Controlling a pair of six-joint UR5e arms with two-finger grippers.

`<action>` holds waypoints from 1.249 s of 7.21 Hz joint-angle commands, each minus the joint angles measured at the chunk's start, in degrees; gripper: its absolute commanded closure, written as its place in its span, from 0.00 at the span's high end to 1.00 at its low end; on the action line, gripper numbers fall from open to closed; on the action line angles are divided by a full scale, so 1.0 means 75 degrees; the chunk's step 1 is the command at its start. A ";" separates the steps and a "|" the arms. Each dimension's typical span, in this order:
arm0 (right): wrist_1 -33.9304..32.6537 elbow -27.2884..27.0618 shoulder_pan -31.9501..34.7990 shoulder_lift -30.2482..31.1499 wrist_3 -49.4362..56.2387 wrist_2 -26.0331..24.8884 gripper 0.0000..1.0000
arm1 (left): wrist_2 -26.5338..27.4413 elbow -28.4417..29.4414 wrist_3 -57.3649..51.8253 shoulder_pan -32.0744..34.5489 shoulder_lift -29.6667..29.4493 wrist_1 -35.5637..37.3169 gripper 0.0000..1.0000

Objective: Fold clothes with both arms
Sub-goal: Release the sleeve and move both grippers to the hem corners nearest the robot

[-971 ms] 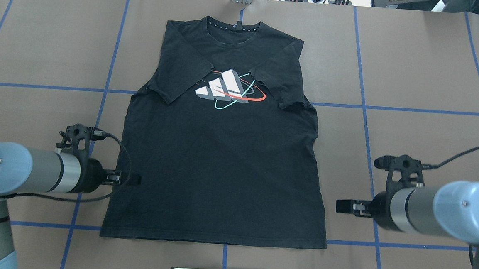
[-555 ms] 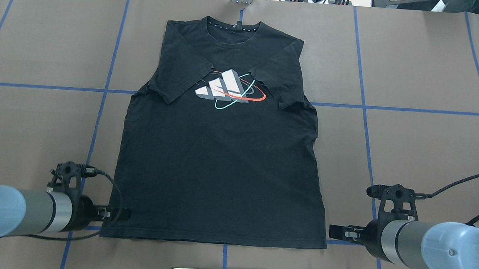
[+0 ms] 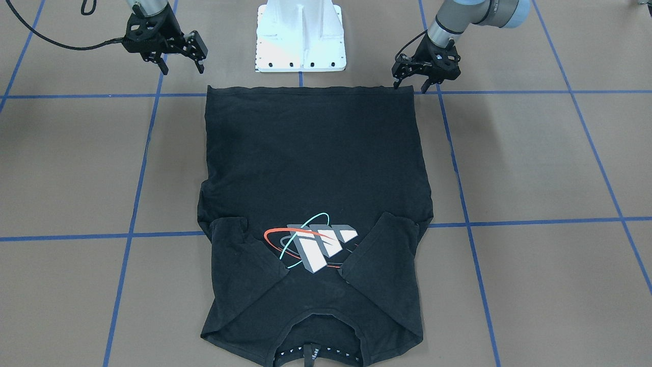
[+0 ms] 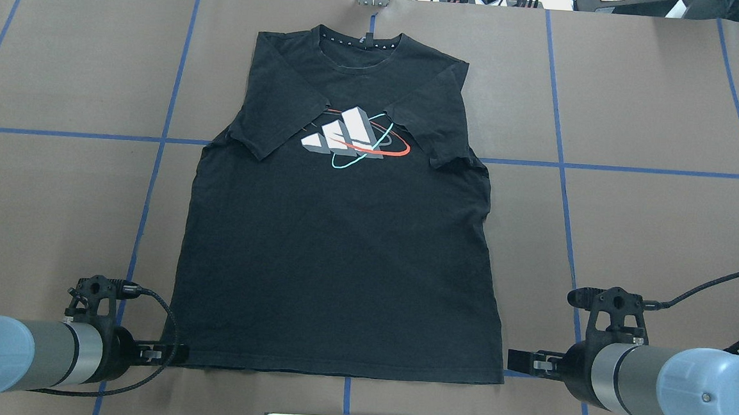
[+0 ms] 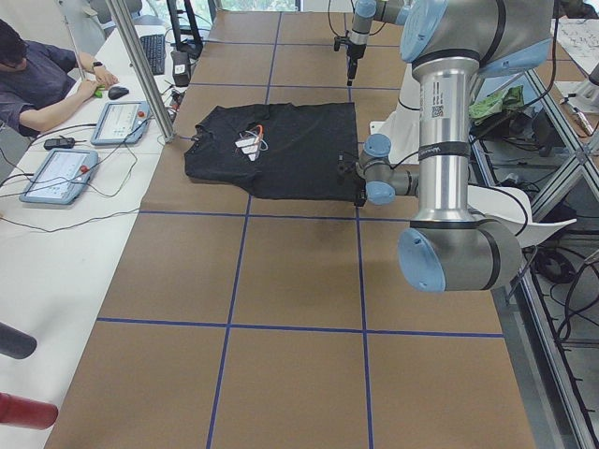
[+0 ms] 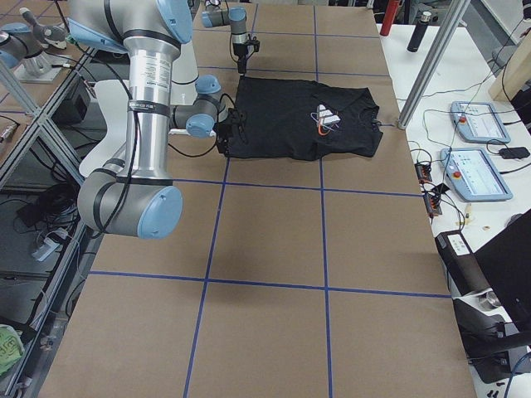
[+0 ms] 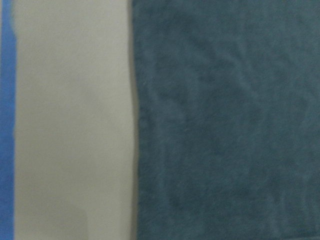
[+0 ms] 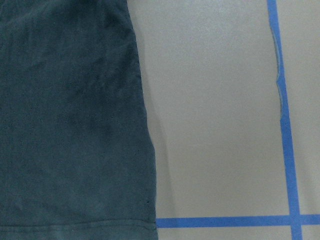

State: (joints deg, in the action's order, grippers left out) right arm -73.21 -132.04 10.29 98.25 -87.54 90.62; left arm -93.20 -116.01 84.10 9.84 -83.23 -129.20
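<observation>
- The black T-shirt (image 4: 341, 244) lies flat and front up in the middle of the table (image 4: 659, 90), straight ahead of the white pedestal base (image 3: 300, 35).
- Its long axis runs directly away from the robot. The hem (image 4: 334, 371) is the end nearest the base, and the collar (image 4: 362, 40) points to the far, operators' side.
- Both sleeves (image 4: 279, 118) are folded inward over the chest. Their ends meet the edges of the red, teal and white-grey chest graphic (image 4: 356, 137), which sits nearer the collar than the hem.
- The left gripper (image 3: 411, 84) is low at the hem corner on the robot's left. Its fingers look spread, with the corner right at the tips; whether they touch the cloth I cannot tell.
- The right gripper (image 3: 182, 60) is just beside the opposite hem corner, off the cloth. Its fingers are spread apart and hold nothing.
- The two grippers face each other along the line of the hem, one at each end of it.
- The left wrist view is blurred and shows only the shirt's side edge against the brown paper and a strip of blue tape.
- The right wrist view shows the hem corner lying flat, with blue tape lines (image 8: 285, 125) beside it.
</observation>
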 commanded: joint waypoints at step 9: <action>0.0000 -0.0007 0.0000 0.0001 0.0000 -0.0001 1.00 | -0.0089 -0.0047 0.0071 -0.0047 0.0035 0.0012 0.40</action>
State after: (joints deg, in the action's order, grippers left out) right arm -73.23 -132.10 10.28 98.26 -87.54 90.61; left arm -93.83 -116.32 84.71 9.49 -83.06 -129.12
